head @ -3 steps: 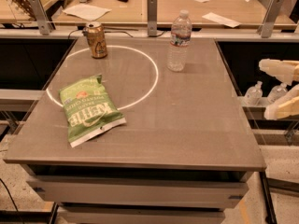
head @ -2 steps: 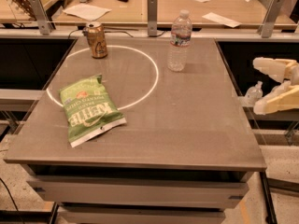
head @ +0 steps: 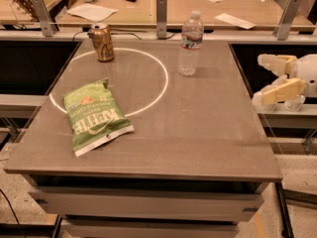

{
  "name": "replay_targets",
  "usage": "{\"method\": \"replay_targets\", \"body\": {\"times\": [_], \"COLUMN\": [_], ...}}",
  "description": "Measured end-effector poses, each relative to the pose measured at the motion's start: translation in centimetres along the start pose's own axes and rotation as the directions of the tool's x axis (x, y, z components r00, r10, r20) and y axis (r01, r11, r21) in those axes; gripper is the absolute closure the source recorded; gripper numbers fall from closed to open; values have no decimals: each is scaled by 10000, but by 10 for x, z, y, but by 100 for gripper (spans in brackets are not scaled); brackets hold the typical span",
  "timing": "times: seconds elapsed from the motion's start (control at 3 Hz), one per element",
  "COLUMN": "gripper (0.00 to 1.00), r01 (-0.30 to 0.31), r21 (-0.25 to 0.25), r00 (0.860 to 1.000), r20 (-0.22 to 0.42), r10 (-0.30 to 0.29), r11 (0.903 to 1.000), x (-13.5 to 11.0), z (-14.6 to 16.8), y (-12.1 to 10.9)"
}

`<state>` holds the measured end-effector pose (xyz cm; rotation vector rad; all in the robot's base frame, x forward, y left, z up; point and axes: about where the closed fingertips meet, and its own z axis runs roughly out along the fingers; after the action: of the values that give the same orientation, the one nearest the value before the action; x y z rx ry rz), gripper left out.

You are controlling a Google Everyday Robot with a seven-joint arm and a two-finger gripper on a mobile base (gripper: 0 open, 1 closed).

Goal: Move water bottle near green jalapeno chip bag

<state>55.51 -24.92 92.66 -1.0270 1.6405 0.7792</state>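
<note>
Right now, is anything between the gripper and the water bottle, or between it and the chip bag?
Nothing visible. The gripper, open, is beyond the right edge of the table; its bare top leads to the water bottle and from it to the green chip bag. The can stands aside.

gripper (head: 261, 78) at right edge, partly cropped

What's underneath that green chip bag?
The green chip bag lies flat on the grey table, covering part of the white circle; anything else beneath is hidden. The gripper hangs open beside the table, away from the bag.
</note>
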Motion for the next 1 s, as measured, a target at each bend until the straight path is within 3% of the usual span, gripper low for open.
{"method": "replay_targets", "body": {"times": [0.33,0.67,1.0], "gripper": [0,0,0], "r01": [76,-200,-62], "r21": [602,1902,2406], "r00": [9997,9997,9990], "r20": [231,156,454], "r10": [-90,173,-48], "r11": [9982,9815,9706], "x": [-7,-13,-21], "z": [12,26,45], "y": [-16,-33,-52]}}
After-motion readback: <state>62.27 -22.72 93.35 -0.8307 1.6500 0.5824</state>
